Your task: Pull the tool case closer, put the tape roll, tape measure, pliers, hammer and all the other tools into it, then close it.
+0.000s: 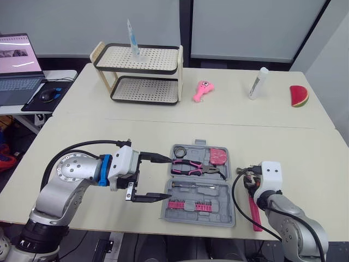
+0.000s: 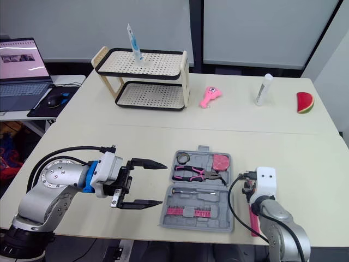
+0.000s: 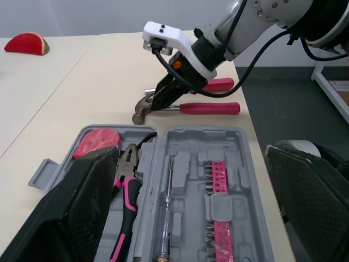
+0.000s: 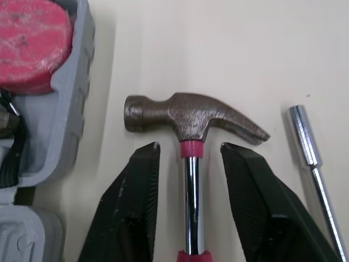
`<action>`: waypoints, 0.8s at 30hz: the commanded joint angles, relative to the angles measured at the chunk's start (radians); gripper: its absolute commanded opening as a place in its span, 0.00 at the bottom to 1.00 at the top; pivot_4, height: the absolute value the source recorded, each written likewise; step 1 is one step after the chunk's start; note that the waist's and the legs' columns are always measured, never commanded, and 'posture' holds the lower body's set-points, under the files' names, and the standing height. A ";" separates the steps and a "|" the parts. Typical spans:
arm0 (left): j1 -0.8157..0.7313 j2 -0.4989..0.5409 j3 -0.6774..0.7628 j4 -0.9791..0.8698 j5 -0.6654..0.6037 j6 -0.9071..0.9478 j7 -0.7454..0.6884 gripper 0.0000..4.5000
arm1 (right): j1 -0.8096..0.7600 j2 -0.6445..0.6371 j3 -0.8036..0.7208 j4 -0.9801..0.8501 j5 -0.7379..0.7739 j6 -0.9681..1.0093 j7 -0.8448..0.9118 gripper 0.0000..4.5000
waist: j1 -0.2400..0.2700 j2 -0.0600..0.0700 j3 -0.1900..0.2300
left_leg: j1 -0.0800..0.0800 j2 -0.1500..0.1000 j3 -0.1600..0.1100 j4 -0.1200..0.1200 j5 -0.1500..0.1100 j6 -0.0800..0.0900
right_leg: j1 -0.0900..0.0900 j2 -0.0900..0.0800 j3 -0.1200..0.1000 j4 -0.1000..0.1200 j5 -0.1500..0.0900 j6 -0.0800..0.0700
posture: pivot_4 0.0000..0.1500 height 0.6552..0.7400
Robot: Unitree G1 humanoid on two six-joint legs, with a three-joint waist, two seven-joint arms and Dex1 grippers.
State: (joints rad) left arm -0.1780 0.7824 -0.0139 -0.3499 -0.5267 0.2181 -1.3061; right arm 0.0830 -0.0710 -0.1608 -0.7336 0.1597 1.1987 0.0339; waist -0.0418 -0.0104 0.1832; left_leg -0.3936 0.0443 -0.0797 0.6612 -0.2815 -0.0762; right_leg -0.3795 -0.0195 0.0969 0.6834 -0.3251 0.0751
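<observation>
Grey moulded plastic forms the tool case [image 1: 199,191], a shallow rectangular tray lying open with pink-handled pliers [image 1: 193,168] and a round red tape measure [image 1: 219,156] bedded in it. Just left of the case the left gripper [image 1: 170,177] spreads its black tapered fingers wide. Just right of it the right gripper [image 4: 188,150] straddles, unclenched, the chrome neck of the hammer [image 4: 191,117], which lies along the case's right edge, brown steel head beside the tape-measure corner, red grip toward the robot.
</observation>
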 commanded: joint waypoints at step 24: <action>0.047 0.016 -0.006 -0.059 0.009 -0.015 0.011 1.00 | -0.637 -1.067 0.654 0.533 -0.398 -1.432 1.414 0.90 | -0.015 -0.002 0.001 | 0.011 0.002 0.002 0.001 0.000 0.000 | 0.010 0.000 0.000 -0.002 -0.001 -0.002 | 1.00 0.94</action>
State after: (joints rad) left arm -0.1291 0.7908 -0.0169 -0.3824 -0.5163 0.2083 -1.2974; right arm -0.5231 -1.1512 0.4548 -0.2259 -0.1852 -0.1449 1.3890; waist -0.0567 -0.0122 0.1843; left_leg -0.3824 0.0458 -0.0779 0.6621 -0.2817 -0.0759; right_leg -0.3693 -0.0191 0.0970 0.6818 -0.3257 0.0731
